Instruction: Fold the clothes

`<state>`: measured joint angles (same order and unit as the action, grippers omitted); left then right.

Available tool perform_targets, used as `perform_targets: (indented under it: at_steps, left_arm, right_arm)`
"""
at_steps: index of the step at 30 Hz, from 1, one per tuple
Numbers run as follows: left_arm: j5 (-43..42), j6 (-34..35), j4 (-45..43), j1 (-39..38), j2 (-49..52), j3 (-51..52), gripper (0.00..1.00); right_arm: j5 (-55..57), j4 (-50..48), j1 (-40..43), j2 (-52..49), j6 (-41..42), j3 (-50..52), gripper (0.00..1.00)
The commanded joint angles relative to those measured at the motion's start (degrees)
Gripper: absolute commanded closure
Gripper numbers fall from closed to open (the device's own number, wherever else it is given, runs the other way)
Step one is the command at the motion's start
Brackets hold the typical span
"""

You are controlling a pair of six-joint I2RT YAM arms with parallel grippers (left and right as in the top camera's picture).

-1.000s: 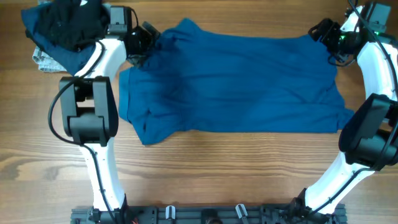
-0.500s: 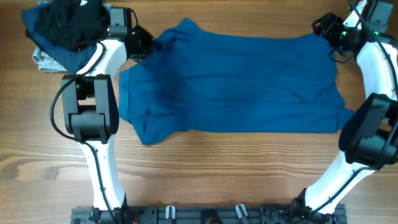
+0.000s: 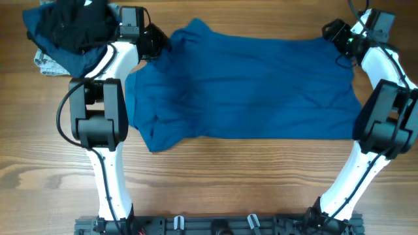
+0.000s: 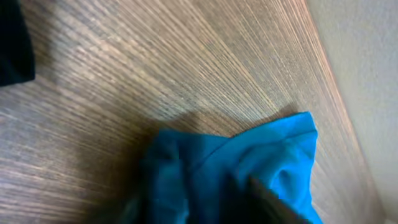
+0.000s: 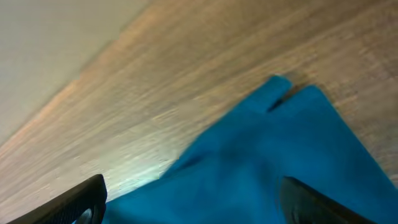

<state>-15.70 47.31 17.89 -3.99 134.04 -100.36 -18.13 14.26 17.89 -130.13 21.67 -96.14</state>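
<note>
Two grippers are seen from overhead at the far corners of the blue shirt (image 3: 248, 88), which is spread nearly flat across the middle of the wooden table (image 3: 215, 176); the left gripper (image 3: 159, 44) is set at the shirt's far left corner and the right gripper (image 3: 331, 31) at its far right corner. Only in that view is the whole garment shown, along with a heap (image 3: 68, 29) of black, navy and pale pieces at the table's far left, just beside the left arm.

From the right wrist, what is hidden overhead is made plain; both fingers (image 5: 81, 200) are held far apart, and the shirt's corner is laid on the wood between them, so the pincer is wide and nothing is clamped. A pale surface (image 5: 43, 43) is shown beyond the table's edge.

From the left wrist, a bunched, creased corner of the shirt is shown on the wood, with a dark piece of cloth (image 4: 12, 43) at the upper left; one blurred finger (image 4: 280, 202) is made out against the fabric, but whether the fabric is pinched cannot be told.
</note>
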Motion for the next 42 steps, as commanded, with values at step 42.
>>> perform_targets:
  at_steps: [42]
  left_arm:
    - [-4.00, -8.35, -3.98, -4.33, 0.92, -0.55, 0.23]
  right_arm:
    - [0.28, -7.89, 0.83, -10.56, -8.94, -4.15, 0.19]
